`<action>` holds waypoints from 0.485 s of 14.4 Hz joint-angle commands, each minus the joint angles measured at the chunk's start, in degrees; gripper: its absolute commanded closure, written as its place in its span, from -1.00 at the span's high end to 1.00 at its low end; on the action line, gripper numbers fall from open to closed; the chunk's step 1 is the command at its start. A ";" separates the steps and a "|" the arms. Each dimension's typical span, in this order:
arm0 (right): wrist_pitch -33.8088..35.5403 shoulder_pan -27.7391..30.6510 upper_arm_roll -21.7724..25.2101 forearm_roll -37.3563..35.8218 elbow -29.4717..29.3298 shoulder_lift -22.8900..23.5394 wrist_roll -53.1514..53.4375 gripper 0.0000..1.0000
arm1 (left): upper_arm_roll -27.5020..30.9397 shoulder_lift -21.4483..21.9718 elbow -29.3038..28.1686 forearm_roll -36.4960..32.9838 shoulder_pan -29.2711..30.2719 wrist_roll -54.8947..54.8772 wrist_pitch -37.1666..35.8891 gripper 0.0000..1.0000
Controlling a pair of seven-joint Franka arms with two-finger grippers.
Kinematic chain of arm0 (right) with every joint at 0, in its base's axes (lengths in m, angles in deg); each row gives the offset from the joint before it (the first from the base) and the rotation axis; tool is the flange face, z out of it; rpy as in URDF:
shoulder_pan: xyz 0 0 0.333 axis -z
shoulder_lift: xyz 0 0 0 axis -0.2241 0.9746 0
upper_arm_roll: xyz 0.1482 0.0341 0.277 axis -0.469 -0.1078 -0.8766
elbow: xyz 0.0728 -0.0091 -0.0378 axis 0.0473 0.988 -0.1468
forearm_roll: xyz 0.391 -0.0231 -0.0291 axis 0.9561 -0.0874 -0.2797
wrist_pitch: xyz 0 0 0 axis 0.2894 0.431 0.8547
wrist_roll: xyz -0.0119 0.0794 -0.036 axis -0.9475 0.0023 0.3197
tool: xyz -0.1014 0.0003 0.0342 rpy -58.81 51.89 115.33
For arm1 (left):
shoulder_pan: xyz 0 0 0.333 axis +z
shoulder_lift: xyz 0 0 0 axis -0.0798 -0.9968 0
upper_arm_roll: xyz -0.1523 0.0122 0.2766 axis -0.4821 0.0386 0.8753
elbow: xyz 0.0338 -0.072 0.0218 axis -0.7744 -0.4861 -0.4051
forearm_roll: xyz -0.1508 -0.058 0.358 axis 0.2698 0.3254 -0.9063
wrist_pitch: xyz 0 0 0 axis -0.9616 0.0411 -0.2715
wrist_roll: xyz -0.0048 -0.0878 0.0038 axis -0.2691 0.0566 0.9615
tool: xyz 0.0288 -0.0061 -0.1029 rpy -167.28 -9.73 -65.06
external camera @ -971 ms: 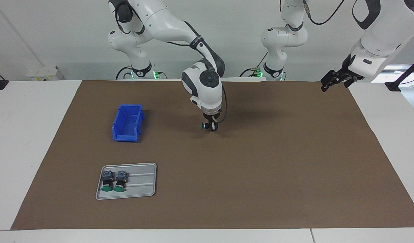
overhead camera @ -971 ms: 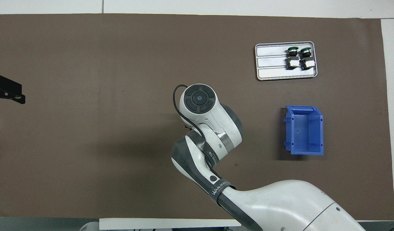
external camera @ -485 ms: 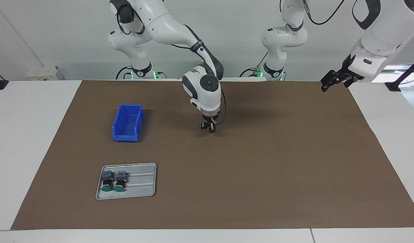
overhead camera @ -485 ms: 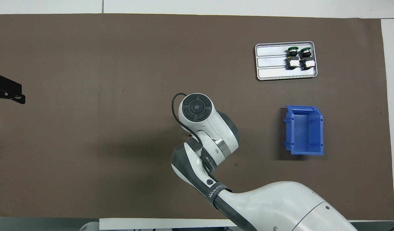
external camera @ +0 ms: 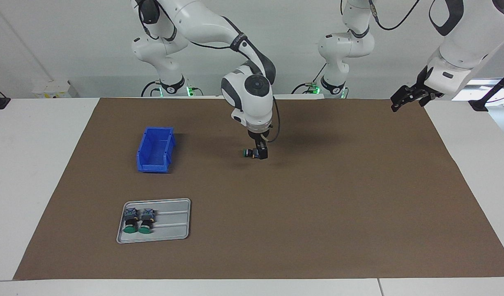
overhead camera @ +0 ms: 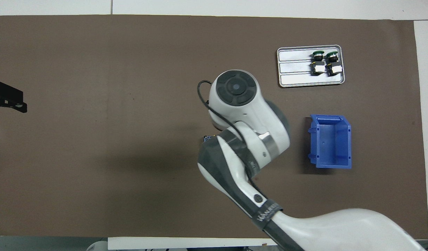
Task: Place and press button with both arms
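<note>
A button (external camera: 251, 153) lies on its side low on the brown mat (external camera: 317, 205) near the table's middle, its green cap pointing toward the right arm's end. My right gripper (external camera: 261, 155) points straight down right at the button's block end, but well above it. In the overhead view the right wrist covers that gripper, and only a sliver of the button (overhead camera: 207, 138) shows. My left gripper (external camera: 397, 102) waits in the air over the mat's edge at the left arm's end, open with nothing in it; the overhead view shows my left gripper (overhead camera: 23, 102) too.
A grey tray (external camera: 173, 224) at the right arm's end, farther from the robots, holds two more green-capped buttons (external camera: 131, 221) (external camera: 146, 221). A blue bin (external camera: 155, 149) stands nearer to the robots than the tray. The overhead view shows the same tray (overhead camera: 294, 66) and bin (overhead camera: 330, 141).
The right arm's wrist has lifted, while the button stays low at the same spot. The left arm has not moved.
</note>
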 commanded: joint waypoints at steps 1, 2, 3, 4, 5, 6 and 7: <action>7.11 6.63 -0.44 -0.06 1.59 -6.52 -19.38 0.99 | -0.18 2.35 -3.71 -0.11 -0.82 8.24 1.83 1.00; 9.57 9.53 -0.44 0.02 1.50 -8.19 -28.16 0.99 | -0.53 2.71 -4.67 0.07 -1.35 11.49 2.20 1.00; 11.16 12.69 -0.44 -0.06 1.50 -9.86 -36.42 0.99 | -0.54 2.71 -5.12 0.59 -2.83 14.66 2.20 1.00; 12.48 15.85 -0.44 -0.06 1.50 -11.01 -44.25 0.99 | -0.54 2.71 -5.99 0.77 -4.07 17.91 2.55 1.00; 13.37 19.19 -0.36 0.02 1.41 -12.15 -53.29 0.99 | -0.54 2.71 -6.61 1.03 -5.38 20.99 3.16 1.00; 14.07 22.71 -0.36 0.02 1.41 -13.12 -62.95 0.99 | -0.54 2.71 -7.57 1.82 -7.14 24.67 4.38 1.00; 14.43 25.61 -0.36 0.02 1.32 -13.56 -70.97 0.99 | -0.54 2.71 -8.63 2.87 -8.55 29.49 5.88 1.00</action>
